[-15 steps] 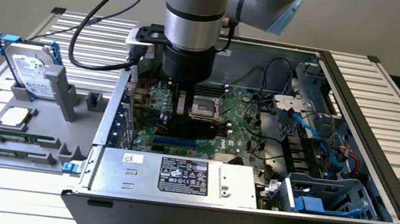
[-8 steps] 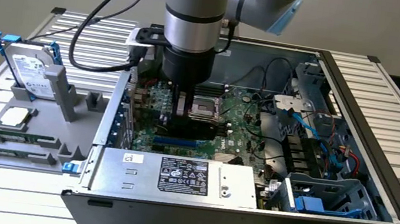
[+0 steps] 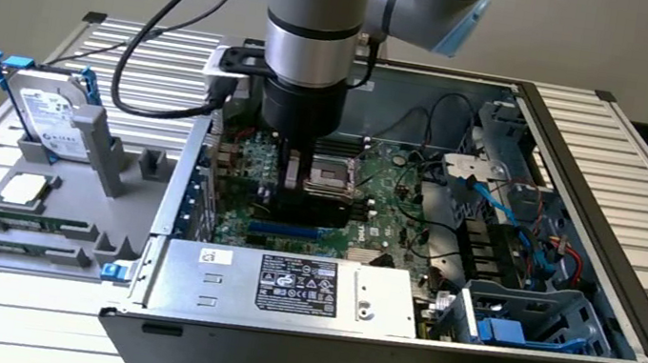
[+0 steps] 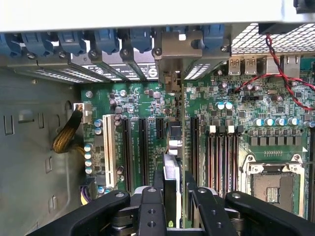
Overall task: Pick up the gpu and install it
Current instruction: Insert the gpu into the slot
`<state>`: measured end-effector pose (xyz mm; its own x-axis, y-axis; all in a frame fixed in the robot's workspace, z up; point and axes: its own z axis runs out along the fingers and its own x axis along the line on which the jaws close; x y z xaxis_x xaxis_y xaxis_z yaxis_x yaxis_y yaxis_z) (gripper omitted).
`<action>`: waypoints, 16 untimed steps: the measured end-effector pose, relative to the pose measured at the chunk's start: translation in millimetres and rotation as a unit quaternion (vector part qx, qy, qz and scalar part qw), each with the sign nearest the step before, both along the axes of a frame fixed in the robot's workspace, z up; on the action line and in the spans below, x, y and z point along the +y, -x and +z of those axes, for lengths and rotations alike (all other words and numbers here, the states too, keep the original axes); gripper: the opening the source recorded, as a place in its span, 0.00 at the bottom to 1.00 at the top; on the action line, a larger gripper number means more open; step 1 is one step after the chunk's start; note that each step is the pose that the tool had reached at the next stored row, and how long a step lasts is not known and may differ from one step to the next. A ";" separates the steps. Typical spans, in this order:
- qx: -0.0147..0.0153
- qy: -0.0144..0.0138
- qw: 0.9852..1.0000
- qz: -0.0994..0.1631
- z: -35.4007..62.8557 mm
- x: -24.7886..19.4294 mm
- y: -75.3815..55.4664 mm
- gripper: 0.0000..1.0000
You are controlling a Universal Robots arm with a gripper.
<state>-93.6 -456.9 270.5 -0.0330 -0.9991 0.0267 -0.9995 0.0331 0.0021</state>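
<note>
Hand (image 4: 172,205) clamped on the gpu (image 4: 170,169) edge over the motherboard (image 4: 231,113); we are treating the card as light, stiff, fragile.

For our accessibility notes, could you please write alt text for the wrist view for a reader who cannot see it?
The robot's hand grips the gpu, seen edge-on, upright over the black expansion slots of a green motherboard inside an open computer case. Blue latches line the case's rear slot openings, and an empty processor socket is also visible.
</note>
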 end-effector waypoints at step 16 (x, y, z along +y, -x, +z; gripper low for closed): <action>0.000 0.000 1.000 0.000 -6.4 0.0 1.0 0.27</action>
